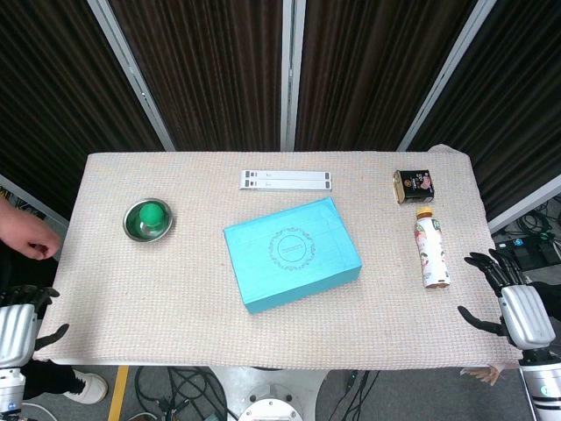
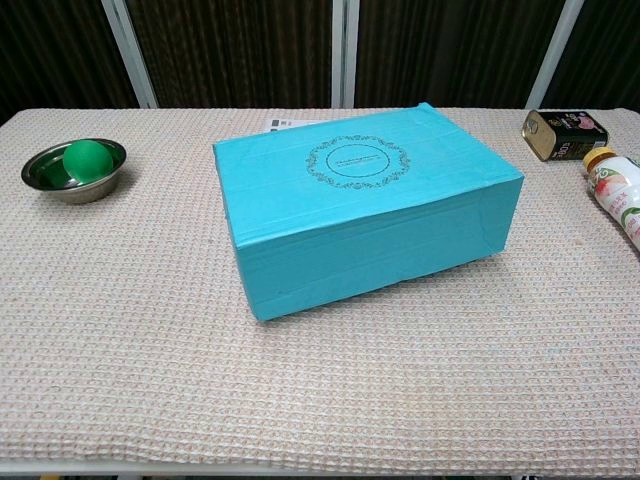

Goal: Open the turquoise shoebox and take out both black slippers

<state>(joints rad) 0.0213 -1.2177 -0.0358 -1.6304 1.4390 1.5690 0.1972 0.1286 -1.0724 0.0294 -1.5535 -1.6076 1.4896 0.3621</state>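
Note:
The turquoise shoebox (image 1: 292,253) (image 2: 365,205) lies closed in the middle of the table, its lid with a round ornament facing up. No slippers show; the box hides its contents. My left hand (image 1: 17,320) hovers at the table's near left corner, fingers apart and empty. At the near right edge my right hand (image 1: 513,303) also holds nothing, fingers spread. Both hands are far from the box and appear only in the head view.
A steel bowl (image 1: 147,219) (image 2: 74,170) with a green ball sits at the left. A bottle (image 1: 431,248) (image 2: 618,192) lies on its side at the right, behind it a dark tin (image 1: 414,185) (image 2: 563,133). A white strip (image 1: 287,180) lies behind the box. A person's hand (image 1: 26,235) shows at the left edge.

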